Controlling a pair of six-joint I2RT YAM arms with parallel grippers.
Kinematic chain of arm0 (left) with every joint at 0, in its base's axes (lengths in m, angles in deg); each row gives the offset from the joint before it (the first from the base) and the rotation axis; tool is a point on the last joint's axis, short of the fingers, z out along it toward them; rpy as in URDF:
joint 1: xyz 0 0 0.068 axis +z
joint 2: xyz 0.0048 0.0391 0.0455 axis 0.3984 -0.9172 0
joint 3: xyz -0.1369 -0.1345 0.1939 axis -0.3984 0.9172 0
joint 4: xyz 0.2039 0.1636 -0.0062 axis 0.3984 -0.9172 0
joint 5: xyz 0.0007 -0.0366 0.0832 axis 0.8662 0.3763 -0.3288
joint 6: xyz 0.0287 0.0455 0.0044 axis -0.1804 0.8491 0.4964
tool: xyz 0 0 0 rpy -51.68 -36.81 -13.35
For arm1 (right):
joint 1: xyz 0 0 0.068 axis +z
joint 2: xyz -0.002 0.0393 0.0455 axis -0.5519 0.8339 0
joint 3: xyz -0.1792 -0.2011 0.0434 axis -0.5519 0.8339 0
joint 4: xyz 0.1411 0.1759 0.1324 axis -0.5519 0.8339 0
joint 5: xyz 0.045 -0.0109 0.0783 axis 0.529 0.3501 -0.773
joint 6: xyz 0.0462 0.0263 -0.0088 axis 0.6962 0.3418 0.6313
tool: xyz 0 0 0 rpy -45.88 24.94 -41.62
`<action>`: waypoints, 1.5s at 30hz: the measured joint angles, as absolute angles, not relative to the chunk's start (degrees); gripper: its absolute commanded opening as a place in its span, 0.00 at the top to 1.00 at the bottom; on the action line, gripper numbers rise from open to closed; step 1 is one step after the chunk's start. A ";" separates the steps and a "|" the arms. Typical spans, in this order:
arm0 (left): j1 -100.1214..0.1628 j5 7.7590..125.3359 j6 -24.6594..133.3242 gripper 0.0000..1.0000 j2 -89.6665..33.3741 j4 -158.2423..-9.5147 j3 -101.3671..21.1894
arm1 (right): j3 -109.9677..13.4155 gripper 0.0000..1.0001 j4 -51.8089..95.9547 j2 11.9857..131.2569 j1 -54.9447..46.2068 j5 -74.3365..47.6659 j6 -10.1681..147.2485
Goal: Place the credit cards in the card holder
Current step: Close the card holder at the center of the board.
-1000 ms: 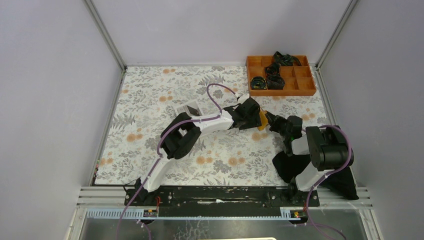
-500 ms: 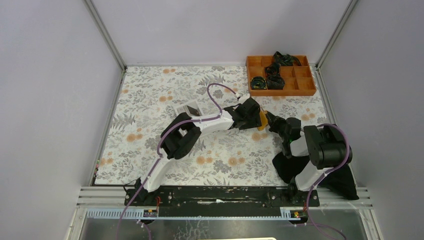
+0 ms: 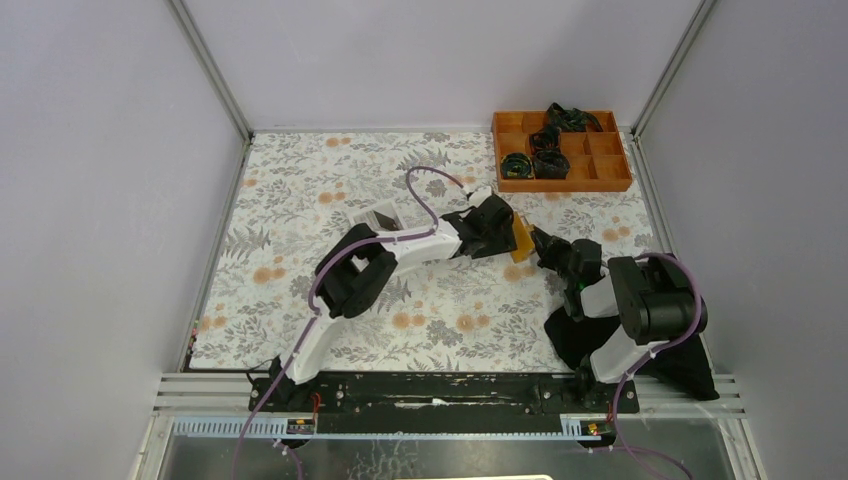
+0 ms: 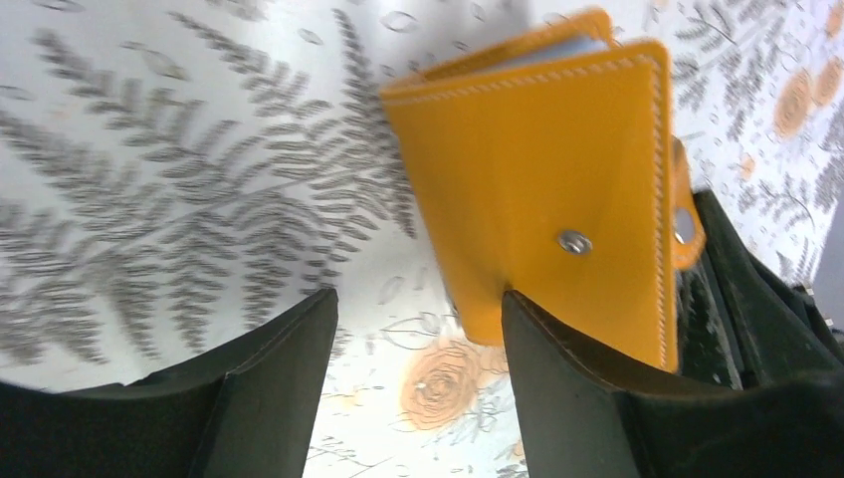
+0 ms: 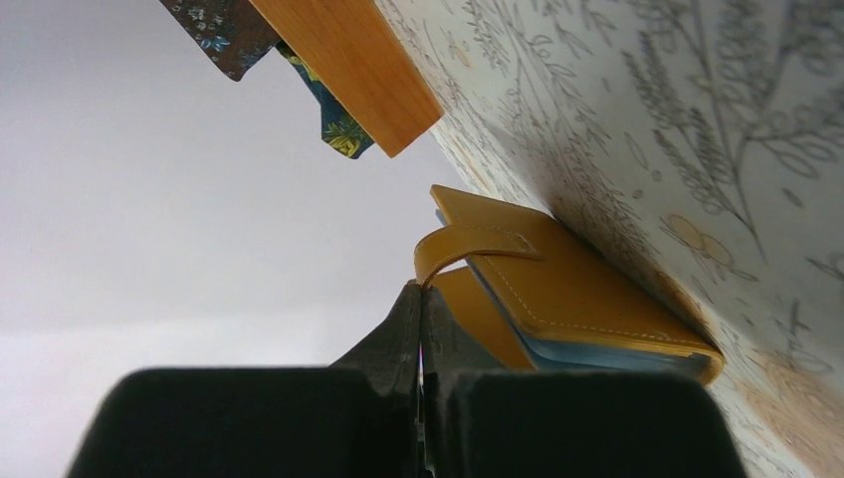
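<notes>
We find the left hand [image 4: 416,304] standing wide. Its own camera shows bare table [image 4: 199,149] between the two fingers, with only the lower corner of the card holder [image 4: 557,189] reaching into the gap. The right-side finger [image 4: 597,398] overlaps the holder's edge, but we cannot tell whether it touches. This view alone shows the holder's closed orange face and its snap stud [image 4: 574,241]. It also shows a pale blue edge of the credit cards [image 4: 557,55] at the far side.

The right hand [image 5: 420,294] is closed tight, finger against finger. Only its camera shows the holder's strap [image 5: 478,244] arching down to meet the fingertips. We cannot tell whether the strap end is clamped between them. The same view shows pale blue card edges stacked inside the holder's near, slightly gaping side.

The overhead view shows what neither wrist camera does. The holder stands tilted on the table right of centre, with one hand just beside it on each side. The left arm [image 3: 400,248] is bent at the elbow and stretches forward and to the right. The right arm [image 3: 650,300] is folded close to its base, with its forearm pointing left and its hand low.

An orange compartment tray [image 3: 610,170] sits at the far right corner. A white box [image 3: 375,215] lies beside the left forearm, and a black cloth [image 3: 570,335] lies under the right arm.
</notes>
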State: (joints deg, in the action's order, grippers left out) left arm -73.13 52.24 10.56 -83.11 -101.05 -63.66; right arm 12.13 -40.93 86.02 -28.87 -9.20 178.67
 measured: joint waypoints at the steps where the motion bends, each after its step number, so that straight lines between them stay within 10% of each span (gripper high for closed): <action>1: -72.78 51.63 10.54 0.29 -82.52 -101.31 -63.10 | 12.44 1.00 -40.00 85.24 -28.83 -9.25 178.74; 45: -69.17 52.37 13.42 0.26 -81.51 -98.76 -65.78 | 12.27 1.00 -32.43 81.76 -28.28 -9.14 178.43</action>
State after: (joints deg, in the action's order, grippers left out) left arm -69.17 52.37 13.42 -81.51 -98.76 -65.78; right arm 12.27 -32.43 81.76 -28.28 -9.14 178.43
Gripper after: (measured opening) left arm 0.735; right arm 0.011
